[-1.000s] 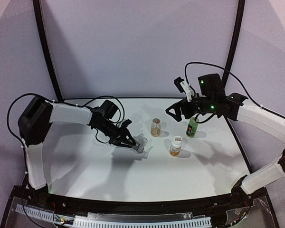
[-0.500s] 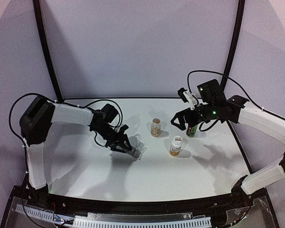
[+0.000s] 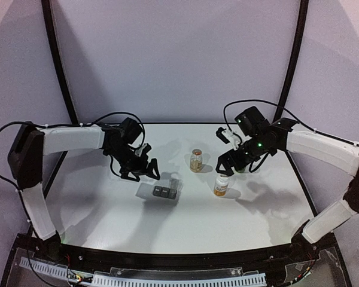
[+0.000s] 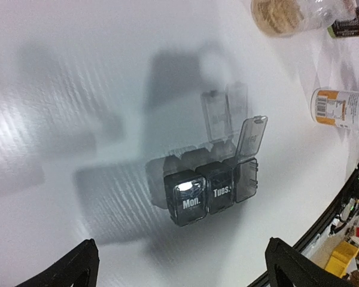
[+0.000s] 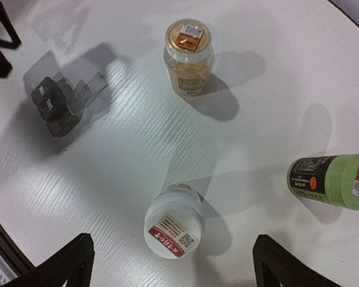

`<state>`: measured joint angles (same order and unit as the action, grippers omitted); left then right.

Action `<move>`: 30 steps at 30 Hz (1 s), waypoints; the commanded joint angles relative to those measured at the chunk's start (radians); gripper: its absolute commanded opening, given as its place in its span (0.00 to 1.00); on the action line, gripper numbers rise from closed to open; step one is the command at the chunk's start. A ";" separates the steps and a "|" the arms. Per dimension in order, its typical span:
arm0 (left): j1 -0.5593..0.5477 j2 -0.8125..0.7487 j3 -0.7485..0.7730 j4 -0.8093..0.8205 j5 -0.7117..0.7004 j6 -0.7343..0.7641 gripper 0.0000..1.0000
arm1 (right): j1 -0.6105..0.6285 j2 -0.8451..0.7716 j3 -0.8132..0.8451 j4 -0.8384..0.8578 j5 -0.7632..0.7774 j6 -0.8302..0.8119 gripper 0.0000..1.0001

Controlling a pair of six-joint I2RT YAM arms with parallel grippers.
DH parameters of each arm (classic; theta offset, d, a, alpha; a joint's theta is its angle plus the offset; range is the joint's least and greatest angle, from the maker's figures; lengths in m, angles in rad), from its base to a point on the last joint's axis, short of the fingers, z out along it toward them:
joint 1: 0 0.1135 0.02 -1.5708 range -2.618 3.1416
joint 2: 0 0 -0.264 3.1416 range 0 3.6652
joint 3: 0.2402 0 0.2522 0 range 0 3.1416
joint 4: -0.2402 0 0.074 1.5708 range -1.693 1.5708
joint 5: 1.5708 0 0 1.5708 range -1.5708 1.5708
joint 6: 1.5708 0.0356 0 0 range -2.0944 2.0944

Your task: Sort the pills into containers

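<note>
The containers (image 3: 162, 192) are a grey strip of three joined compartments lying on the white table, labelled "Mon." and "Tues." in the left wrist view (image 4: 210, 189). The lid (image 4: 252, 136) of the third compartment stands open. My left gripper (image 3: 145, 172) hovers open just up and left of the strip, nothing between its fingers (image 4: 78, 264). My right gripper (image 3: 225, 166) is open above a white-capped bottle (image 5: 173, 230), which stands upright between and below its fingers (image 5: 281, 264). No loose pills show; a clear jar (image 5: 189, 51) holds amber ones.
The clear jar (image 3: 195, 160) stands at table centre, the white-capped bottle (image 3: 221, 183) to its front right. A green bottle (image 5: 338, 179) stands right of both. The table's dark front edge (image 4: 347, 197) runs in front of the white bottle.
My left gripper opened and let go of the containers, which now lie on the table, then drew back up and left. My right arm came down and left over the white-capped bottle.
</note>
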<state>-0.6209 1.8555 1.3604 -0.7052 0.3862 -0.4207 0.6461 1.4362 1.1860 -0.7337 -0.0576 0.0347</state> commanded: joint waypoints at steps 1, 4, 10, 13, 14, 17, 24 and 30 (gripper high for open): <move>0.001 -0.172 0.033 -0.072 -0.263 0.014 0.99 | 0.040 0.112 0.080 -0.042 0.116 -0.016 0.89; 0.001 -0.245 -0.003 -0.010 -0.347 0.001 0.99 | 0.050 0.184 0.118 -0.083 0.127 -0.019 0.83; 0.001 -0.313 -0.057 0.086 -0.420 -0.018 0.99 | 0.063 0.230 0.128 -0.112 0.121 -0.013 0.73; 0.001 -0.308 -0.055 0.083 -0.426 -0.014 0.99 | 0.069 0.242 0.129 -0.129 0.123 -0.017 0.70; 0.001 -0.306 -0.054 0.083 -0.428 -0.013 0.99 | 0.072 0.247 0.130 -0.131 0.124 -0.019 0.69; 0.001 -0.301 -0.050 0.085 -0.425 -0.009 0.99 | 0.075 0.268 0.146 -0.154 0.124 -0.018 0.66; 0.001 -0.310 -0.066 0.118 -0.410 0.005 0.99 | 0.081 0.294 0.157 -0.162 0.147 0.008 0.36; 0.001 -0.337 -0.120 0.193 -0.357 0.027 0.99 | 0.081 0.277 0.177 -0.188 0.152 0.067 0.10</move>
<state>-0.6209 1.5586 1.2892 -0.5751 -0.0145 -0.4184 0.7155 1.7134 1.3327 -0.8748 0.0828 0.0498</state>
